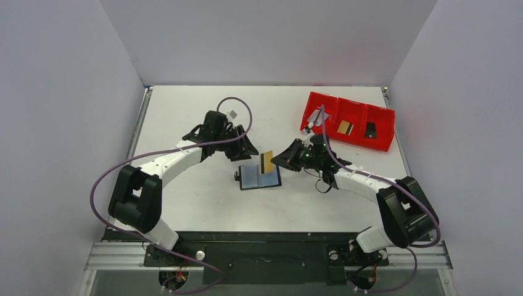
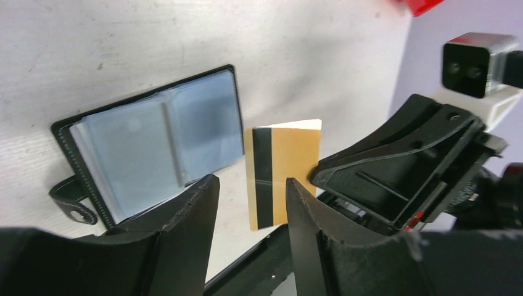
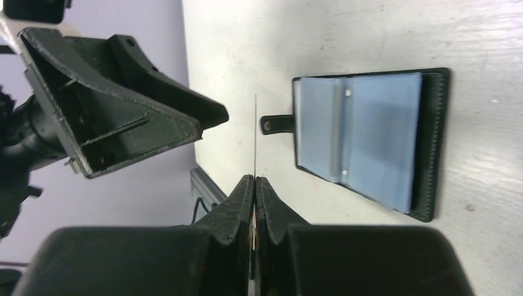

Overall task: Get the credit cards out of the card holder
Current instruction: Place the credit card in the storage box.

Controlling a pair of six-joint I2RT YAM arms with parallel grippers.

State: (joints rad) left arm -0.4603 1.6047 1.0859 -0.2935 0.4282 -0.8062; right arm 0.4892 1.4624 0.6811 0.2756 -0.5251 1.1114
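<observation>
The card holder [image 1: 259, 177] lies open on the table, its bluish sleeves [image 2: 154, 142] facing up and its strap to the left. A gold credit card [image 1: 266, 161] with a dark stripe [image 2: 284, 166] stands upright just above the holder's far edge. My right gripper [image 1: 275, 159] is shut on its right end. In the right wrist view the card [image 3: 255, 135] shows edge-on, sticking out from the shut right gripper [image 3: 255, 179], with the holder [image 3: 370, 142] to the right. My left gripper [image 2: 250, 182] is open just left of the card, nothing between its fingers.
A red three-compartment tray [image 1: 376, 145] sits at the back right. It holds a silver card [image 1: 319, 116], a gold card [image 1: 345, 127] and a black card [image 1: 370, 130]. The two grippers face each other closely over the holder.
</observation>
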